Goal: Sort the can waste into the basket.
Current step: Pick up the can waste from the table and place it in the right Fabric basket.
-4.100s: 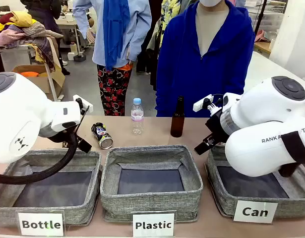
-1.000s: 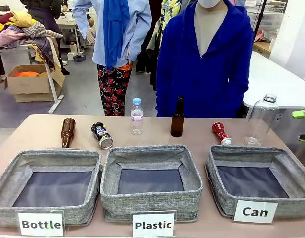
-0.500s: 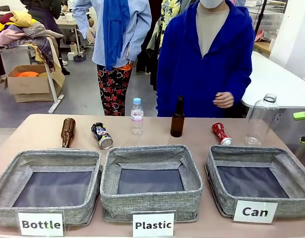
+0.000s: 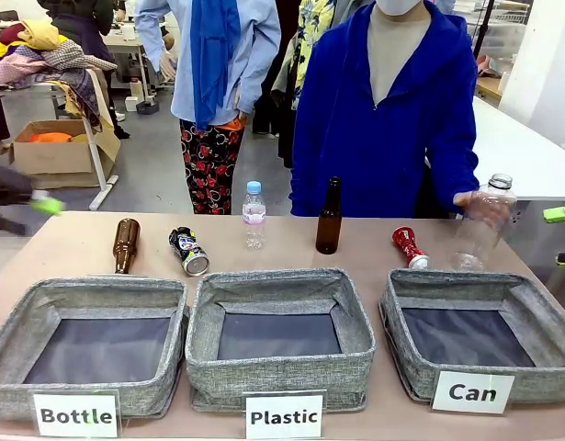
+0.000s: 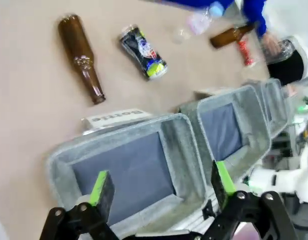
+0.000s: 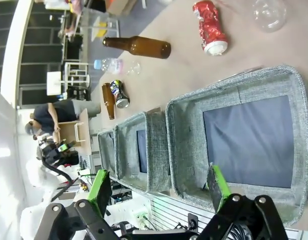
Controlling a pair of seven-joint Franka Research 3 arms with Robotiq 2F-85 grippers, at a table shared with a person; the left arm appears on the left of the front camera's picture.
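Two cans to sort; neither is in.

**Nearest row:** three grey woven baskets stand along the robot's edge of the table. The Can basket (image 4: 412, 363) is at the right end, its dark lining bare. The right gripper (image 6: 159, 189) hangs over that basket's near wall, fingers spread wide with nothing between them. The left gripper (image 5: 161, 186) hangs over the Bottle basket (image 5: 184, 155), likewise spread and empty.

**Behind the baskets:**
- The red can (image 4: 409, 246) lies on its side just beyond the Can basket's far rim, near its left corner.
- The black printed can (image 4: 188, 252) lies on its side behind the gap between the Bottle basket and the Plastic basket (image 4: 278, 367), well apart from its target.

Assessment: both pick-and-drop steps are outstanding.

**Clearances:**
- Red can: a large clear bottle (image 4: 481, 225) stands just beside it with the person's hand (image 4: 466, 199) on it, which is a contact risk. The upright brown bottle (image 4: 329, 217) on its other side stands apart.
- Black can: it lies between a fallen brown bottle (image 4: 125, 244) and a small water bottle (image 4: 254, 214), both near but neither touching. Approach from above looks open.
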